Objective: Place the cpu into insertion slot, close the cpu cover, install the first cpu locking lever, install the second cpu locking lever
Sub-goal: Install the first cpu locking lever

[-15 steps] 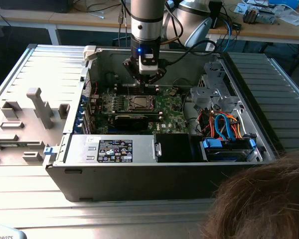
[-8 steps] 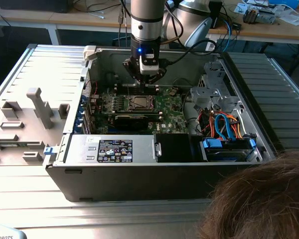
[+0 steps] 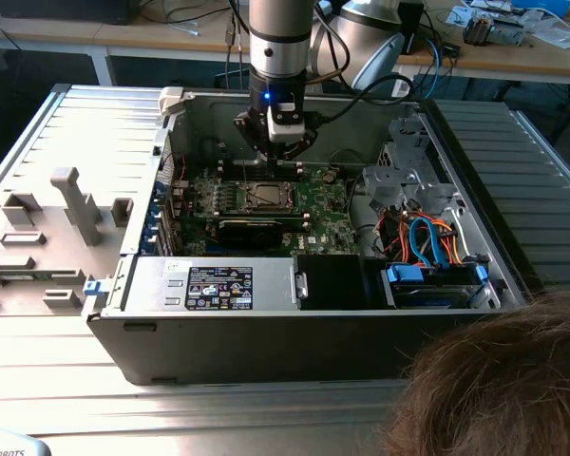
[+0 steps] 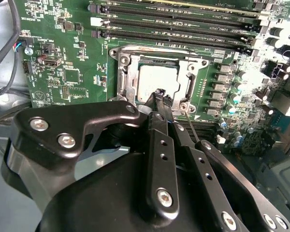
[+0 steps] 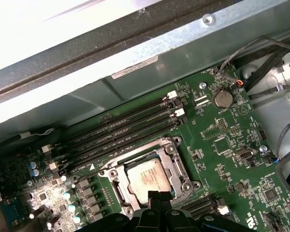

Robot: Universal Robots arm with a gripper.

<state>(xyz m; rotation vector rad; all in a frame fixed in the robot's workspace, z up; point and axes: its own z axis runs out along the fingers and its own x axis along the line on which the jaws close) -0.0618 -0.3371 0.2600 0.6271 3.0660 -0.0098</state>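
A ribbed grey metal tabletop [image 3: 38,133] carries an open black computer case [image 3: 266,342], lying on its side. A person's brown hair [image 3: 503,380] shows at the exterior view's lower right edge. The grey robot arm [image 3: 277,38] reaches straight down into the case over the green circuit board [image 5: 222,140]. Long narrow black card slots [image 5: 121,130] run just beside the square insertion slot [image 3: 266,197], near the board's middle. The thin silver-grey cpu cover [image 4: 128,79] lies flat on the slot, and its window frames the chip. The small square cpu with its dull silver top [image 4: 152,79] is seated in the slot, level with the board. The black tool [image 4: 160,94] hangs just above the cpu's edge. Its fingertips are drawn close together, with nothing visible between them.
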